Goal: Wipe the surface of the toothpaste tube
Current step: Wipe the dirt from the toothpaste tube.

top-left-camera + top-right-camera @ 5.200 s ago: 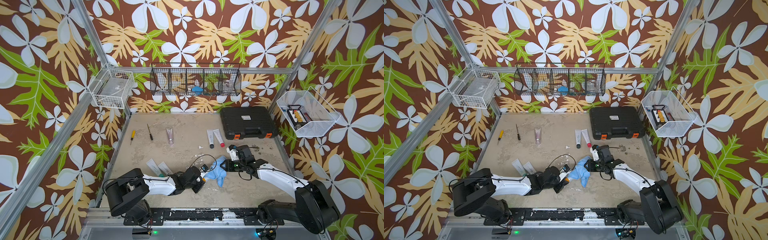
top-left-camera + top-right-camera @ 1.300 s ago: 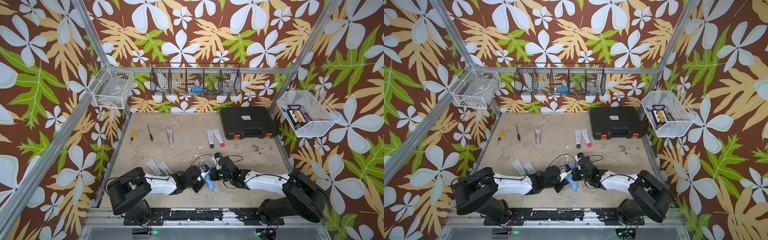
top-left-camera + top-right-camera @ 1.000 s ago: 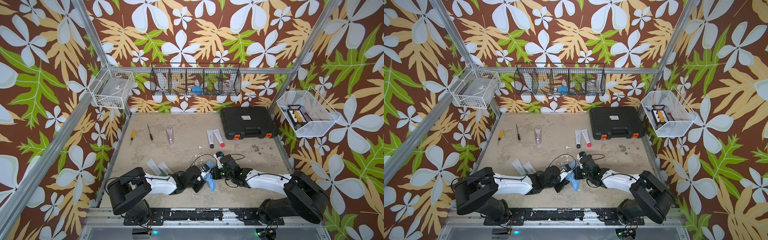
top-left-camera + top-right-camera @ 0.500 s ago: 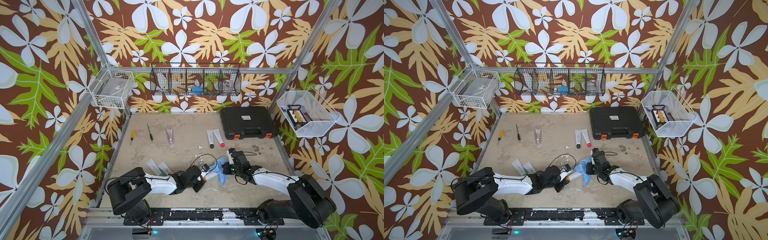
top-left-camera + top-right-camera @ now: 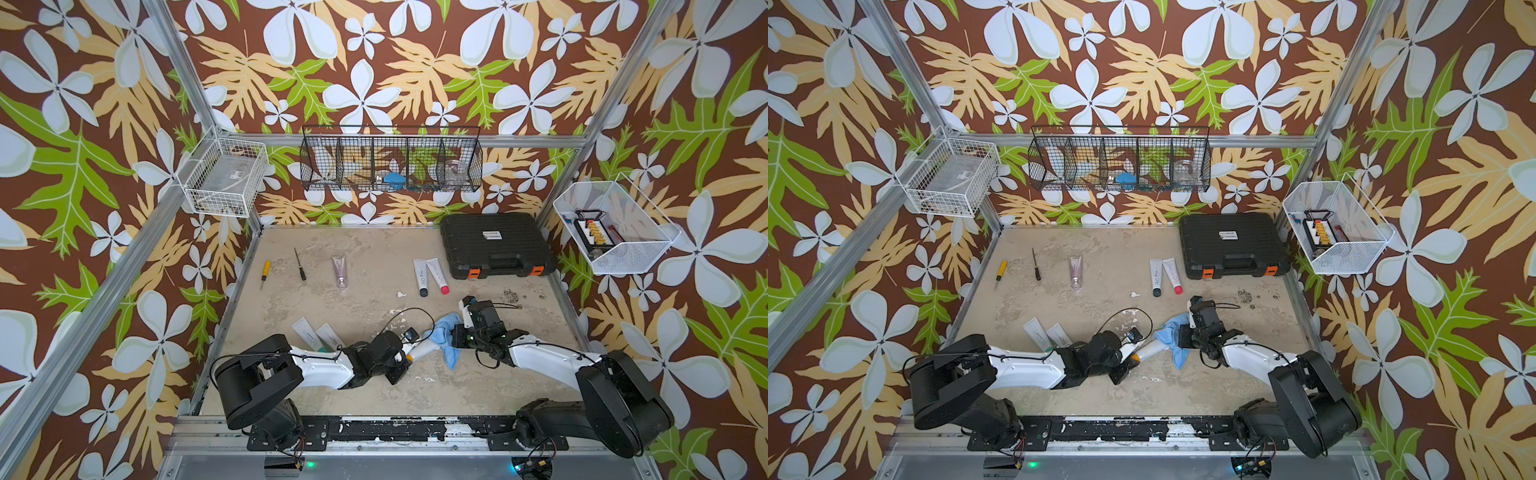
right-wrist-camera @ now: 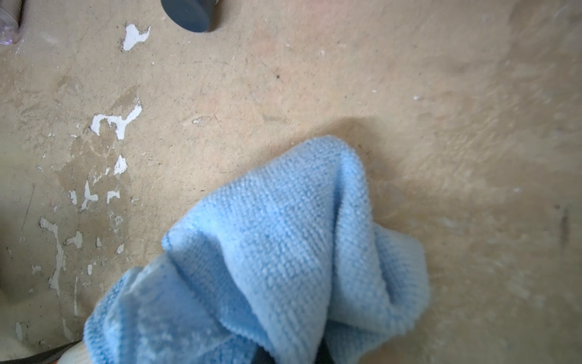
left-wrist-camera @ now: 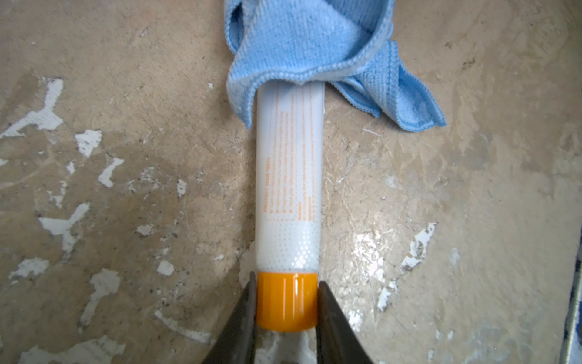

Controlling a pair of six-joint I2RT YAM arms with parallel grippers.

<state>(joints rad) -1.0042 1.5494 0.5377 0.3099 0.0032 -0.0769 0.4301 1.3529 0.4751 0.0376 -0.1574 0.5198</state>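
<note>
Your left claw [image 7: 286, 283] clamps the orange cap [image 7: 286, 304] of the toothpaste tube [image 7: 288, 176], flat on the worktop [image 7: 126, 126]. Your right claw [image 6: 291, 353] pinches the blue cloth [image 7: 302, 41] over its tail. Cap-only hold may slip under drag.

Nearer than the toothpaste tube [image 5: 420, 350], the worktop [image 5: 436, 388] lies bare up to the front rail [image 5: 374, 430], an easy way in. The tube's far end is smothered by the blue cloth [image 5: 445, 336] in the right tool [image 5: 456, 336]; the left tool [image 7: 285, 302] blocks its cap. Left of it lie two flat tubes [image 5: 316, 334]; beyond it, a pair of tubes [image 5: 430, 274] and the black case [image 5: 494, 245].
</note>
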